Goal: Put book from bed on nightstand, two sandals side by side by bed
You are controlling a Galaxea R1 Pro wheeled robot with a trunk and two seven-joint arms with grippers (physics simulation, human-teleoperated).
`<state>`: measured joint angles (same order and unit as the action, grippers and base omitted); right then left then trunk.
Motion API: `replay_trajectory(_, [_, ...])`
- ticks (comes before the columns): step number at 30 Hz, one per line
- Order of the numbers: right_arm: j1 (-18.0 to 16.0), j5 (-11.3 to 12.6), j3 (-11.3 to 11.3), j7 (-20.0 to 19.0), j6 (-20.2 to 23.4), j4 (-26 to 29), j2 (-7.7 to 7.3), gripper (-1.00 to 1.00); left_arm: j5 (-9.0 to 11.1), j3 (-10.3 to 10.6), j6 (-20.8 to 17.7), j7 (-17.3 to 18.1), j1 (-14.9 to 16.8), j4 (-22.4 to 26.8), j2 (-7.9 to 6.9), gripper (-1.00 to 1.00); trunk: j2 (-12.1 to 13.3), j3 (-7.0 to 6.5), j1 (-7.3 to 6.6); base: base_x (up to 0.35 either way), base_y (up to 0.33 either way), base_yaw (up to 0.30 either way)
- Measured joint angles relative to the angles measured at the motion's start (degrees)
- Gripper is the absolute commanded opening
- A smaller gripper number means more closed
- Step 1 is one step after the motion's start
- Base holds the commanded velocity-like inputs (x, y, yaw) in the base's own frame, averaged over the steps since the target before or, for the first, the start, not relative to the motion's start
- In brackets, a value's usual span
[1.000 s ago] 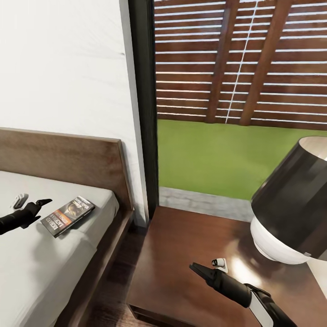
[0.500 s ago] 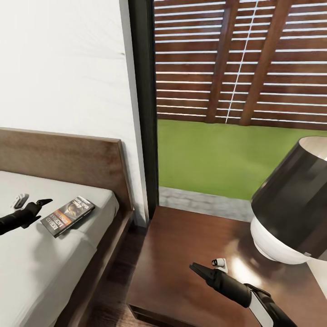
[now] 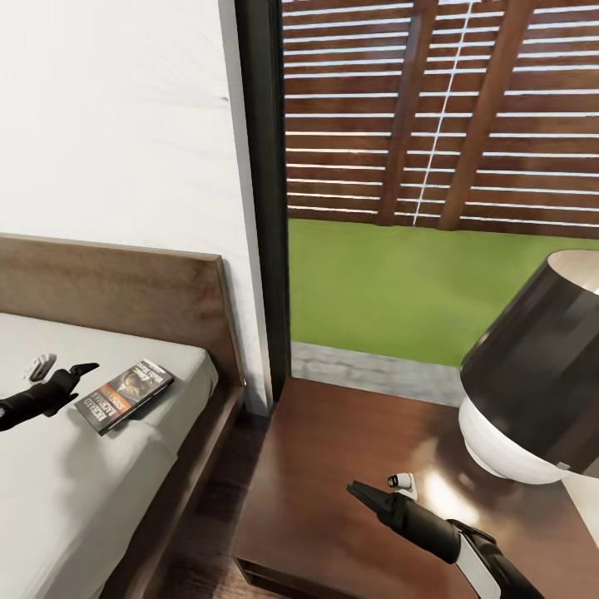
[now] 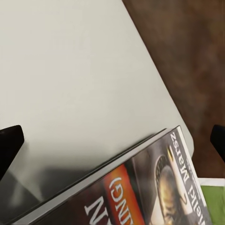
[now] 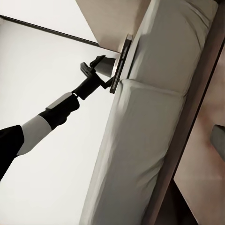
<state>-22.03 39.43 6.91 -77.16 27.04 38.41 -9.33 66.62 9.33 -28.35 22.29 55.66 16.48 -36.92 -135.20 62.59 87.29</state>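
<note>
The book (image 3: 125, 394) lies flat on the light-grey mattress of the bed (image 3: 58, 474), close to the dark wooden headboard (image 3: 108, 291) and the bed's right edge. My left gripper (image 3: 62, 368) hovers open just left of the book, level with its near edge. In the left wrist view the book's cover (image 4: 145, 192) sits just ahead of the two spread fingertips (image 4: 9, 145). My right gripper (image 3: 380, 486) is open and empty above the nightstand (image 3: 333, 516). The right wrist view shows the left gripper (image 5: 96, 70) beside the book's edge (image 5: 120, 61). The sandals are out of view.
A lamp with a dark shade and white base (image 3: 532, 374) stands on the nightstand's right side, close to my right arm. A narrow gap of floor (image 3: 208, 507) separates bed and nightstand. A black-framed window (image 3: 266, 191) behind shows grass and a slatted fence.
My left gripper has edged slightly toward the book. The right arm and the book have not moved.
</note>
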Motion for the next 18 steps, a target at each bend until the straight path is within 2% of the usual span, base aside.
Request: replay_trajectory(18, [0.00, -0.01, -0.01, 0.09, -0.02, 0.00, 0.00, 1.00, -0.04, 0.09, 0.36, 0.00, 0.00, 0.00, 1.11, 1.00, 0.00, 0.00, 0.00, 0.000, 0.000, 0.000])
